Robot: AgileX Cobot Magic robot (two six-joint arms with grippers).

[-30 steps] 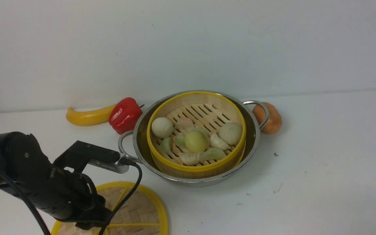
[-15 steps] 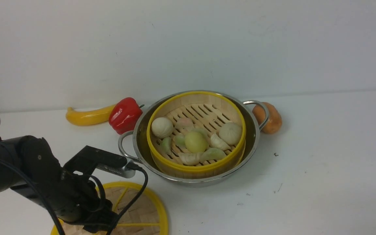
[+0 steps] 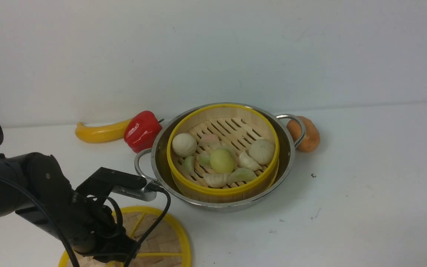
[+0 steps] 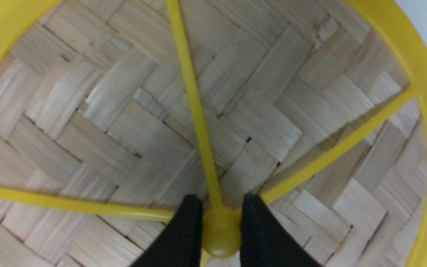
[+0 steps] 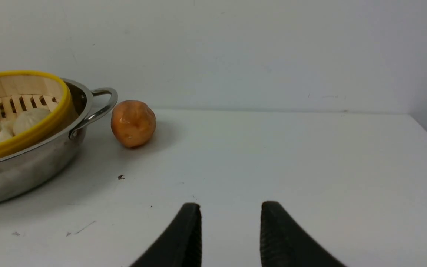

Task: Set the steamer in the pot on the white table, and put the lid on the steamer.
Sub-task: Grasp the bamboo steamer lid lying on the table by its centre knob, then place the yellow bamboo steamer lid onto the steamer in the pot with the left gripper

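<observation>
White surface [image 3: 365, 178], plain wall [image 3: 213, 48]. Left gripper [image 4: 221, 207] clamped the lid's [image 4: 272, 111] knob [image 4: 221, 235]; right gripper [image 5: 231, 207] stood parted, empty.

A robot lab bench: plain white flat tabletop [image 3: 365, 167], blank pale wall [image 3: 213, 44] behind, black jointed robot arm [image 3: 32, 185] over it.

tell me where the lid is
In the front view the lid lies on the white table, near left, just in front of the pot, with the left fingers shut on its centre knob.
</observation>
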